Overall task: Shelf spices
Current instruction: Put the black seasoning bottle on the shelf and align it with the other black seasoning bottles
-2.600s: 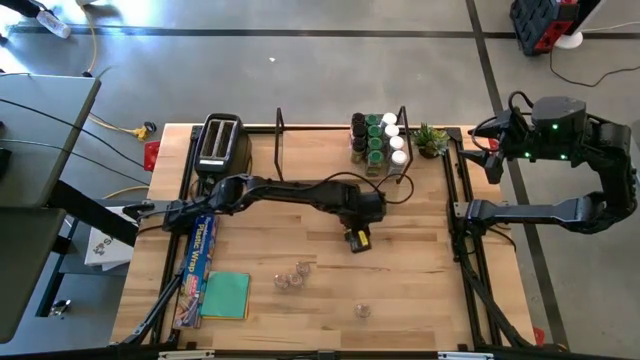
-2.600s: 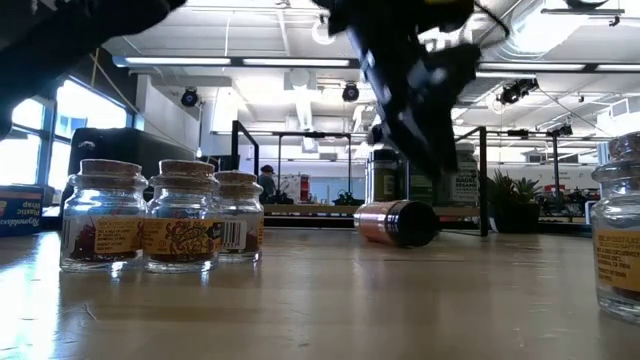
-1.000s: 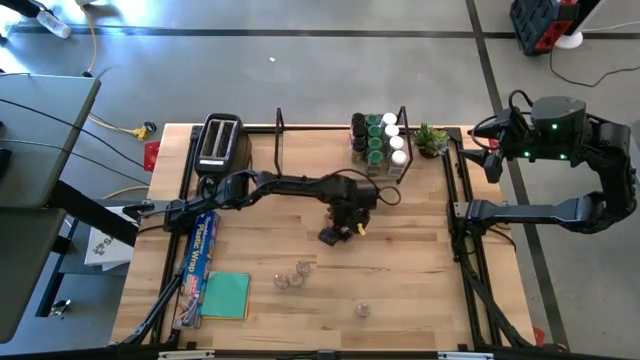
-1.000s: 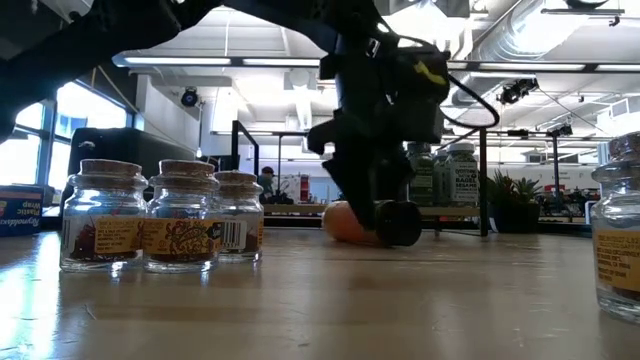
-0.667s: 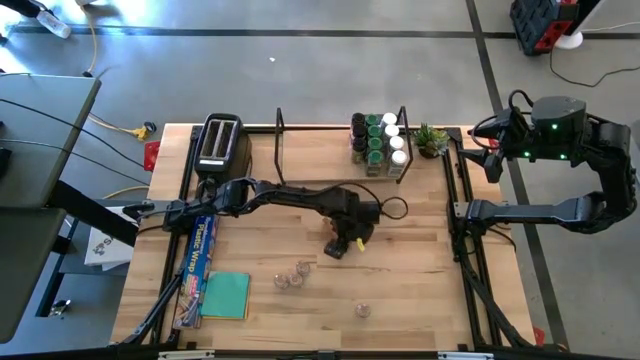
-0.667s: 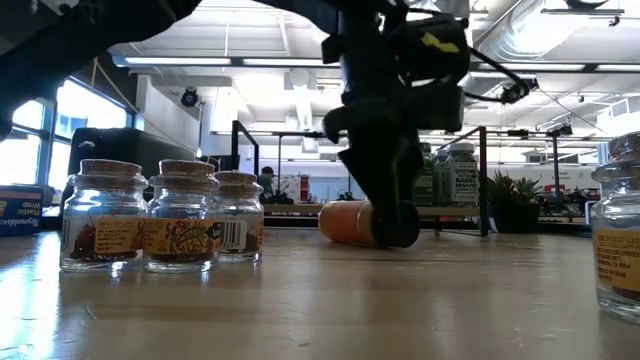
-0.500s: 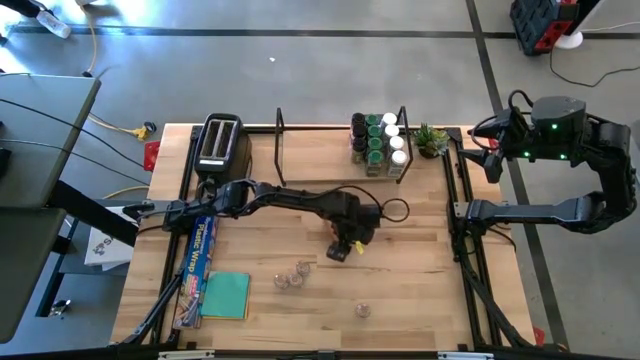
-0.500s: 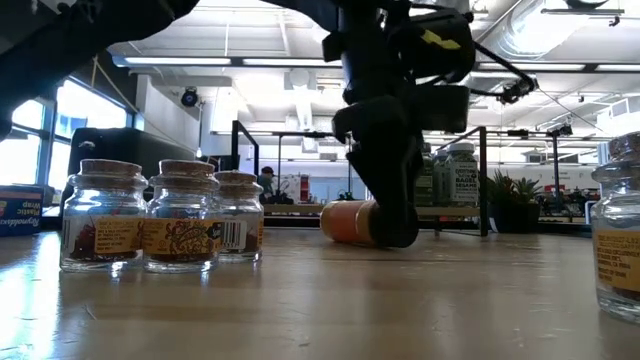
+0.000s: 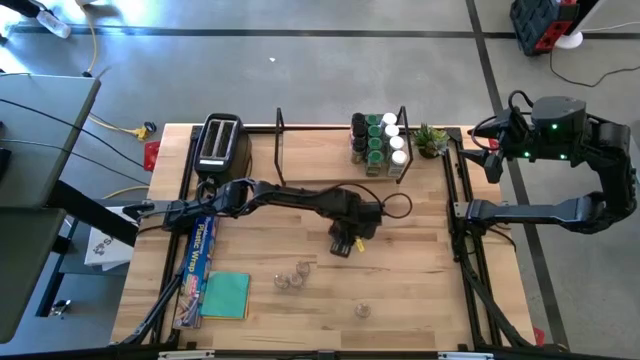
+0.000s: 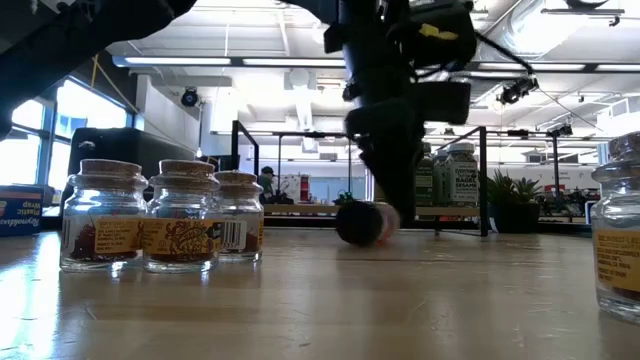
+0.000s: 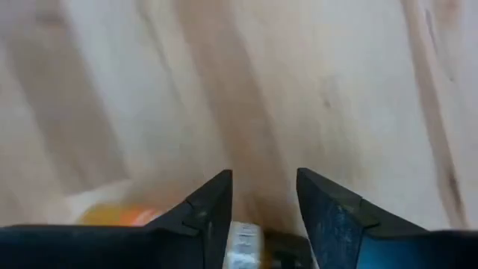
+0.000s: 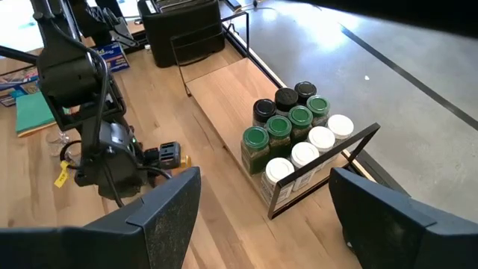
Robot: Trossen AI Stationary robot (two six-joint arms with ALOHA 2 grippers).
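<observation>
An orange spice jar with a dark lid lies on its side at the table's middle. In the low view its lid end faces the near edge. My left gripper points down right over it, fingers a narrow gap apart, with the jar's label showing in that gap. The shelf stands at the far edge. Several green, white and dark-lidded jars stand on its right end. My right gripper waits wide open beyond the table's right edge. My left gripper comes at the lying jar from above, pointing down, with its fingers just over the jar's upper side. The jar's body lies across the fingers, flat on the table. I cannot tell whether the fingers touch it.
Three cork-topped glass jars stand near the front left and one more at the right. A toaster, a potted plant, a plastic-wrap box and a green pad lie around. Bare wood shows between shelf and jars.
My left gripper has moved a little toward the near edge and stayed over the lying jar. The jar has swung round on the table. Its orange side faced the low camera before, and now its dark lid end does.
</observation>
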